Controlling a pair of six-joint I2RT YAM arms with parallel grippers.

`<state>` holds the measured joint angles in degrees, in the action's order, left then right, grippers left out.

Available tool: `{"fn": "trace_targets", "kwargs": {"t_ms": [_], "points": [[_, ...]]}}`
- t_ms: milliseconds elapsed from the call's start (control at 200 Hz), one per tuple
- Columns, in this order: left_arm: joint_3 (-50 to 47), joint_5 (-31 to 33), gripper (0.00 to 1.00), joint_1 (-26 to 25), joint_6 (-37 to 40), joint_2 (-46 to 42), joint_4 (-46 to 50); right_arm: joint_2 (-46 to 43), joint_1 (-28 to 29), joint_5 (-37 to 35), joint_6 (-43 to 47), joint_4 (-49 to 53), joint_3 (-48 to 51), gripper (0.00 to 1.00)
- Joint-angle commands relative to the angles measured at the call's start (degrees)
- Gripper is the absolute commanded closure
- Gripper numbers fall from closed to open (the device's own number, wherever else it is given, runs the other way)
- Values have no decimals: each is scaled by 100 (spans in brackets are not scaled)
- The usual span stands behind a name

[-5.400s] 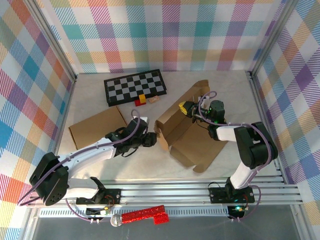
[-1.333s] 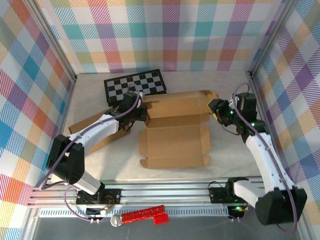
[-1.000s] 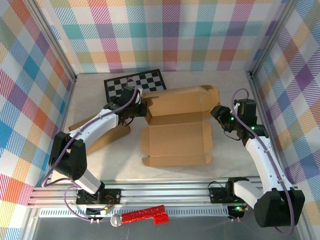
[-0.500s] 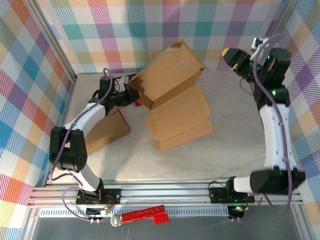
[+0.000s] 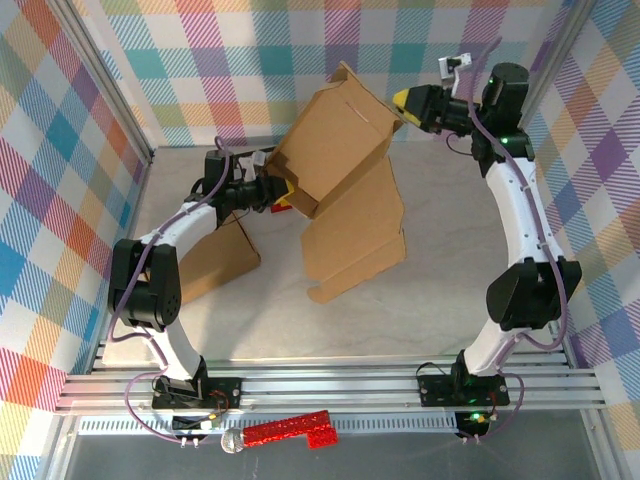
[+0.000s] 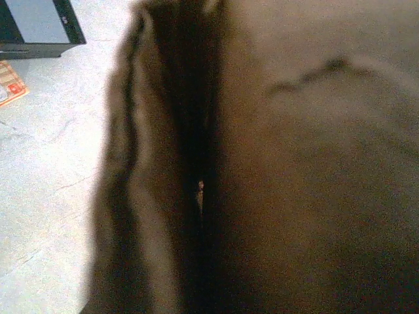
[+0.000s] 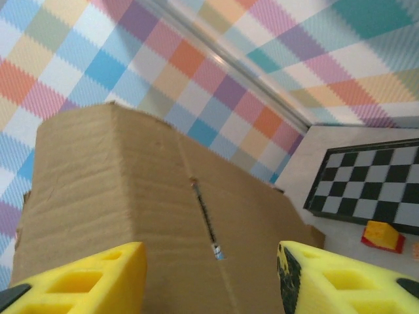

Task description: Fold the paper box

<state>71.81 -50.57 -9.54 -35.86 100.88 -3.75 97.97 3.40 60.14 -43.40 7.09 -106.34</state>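
Observation:
The brown paper box hangs tilted above the table, its upper part half folded and a flat panel drooping to the tabletop. My left gripper is shut on the box's left edge; in the left wrist view dark cardboard sits right against the lens and hides the jaws. My right gripper is high at the box's top right corner. Its yellow fingers stand wide apart and open, with a slotted cardboard face just ahead of them.
A second flat cardboard sheet lies on the table at the left. The checkerboard and a small yellow-and-red block sit at the back behind the box. Plaid walls enclose the table on three sides.
The box has swung more upright and shifted left. My right gripper has risen to the box's top right corner. The left gripper has closed on the box and moved up and back.

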Motion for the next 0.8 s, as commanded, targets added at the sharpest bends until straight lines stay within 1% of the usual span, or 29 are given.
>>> {"fn": "trace_targets", "kwargs": {"t_ms": [0,310,555,705,795], "points": [[235,-257,100,49,254,35,367,-201,62,177,498,329,-200,45],[404,-174,100,44,800,27,1272,-338,321,-145,1336,1279,-429,46],[450,-156,100,48,1080,24,1721,-624,467,-338,1843,1796,-324,46],[483,-160,100,39,1142,28,1815,-672,642,-681,2407,2375,-255,47],[527,-157,100,40,1208,26,1910,-695,781,-1049,2789,2748,-293,47]]}}
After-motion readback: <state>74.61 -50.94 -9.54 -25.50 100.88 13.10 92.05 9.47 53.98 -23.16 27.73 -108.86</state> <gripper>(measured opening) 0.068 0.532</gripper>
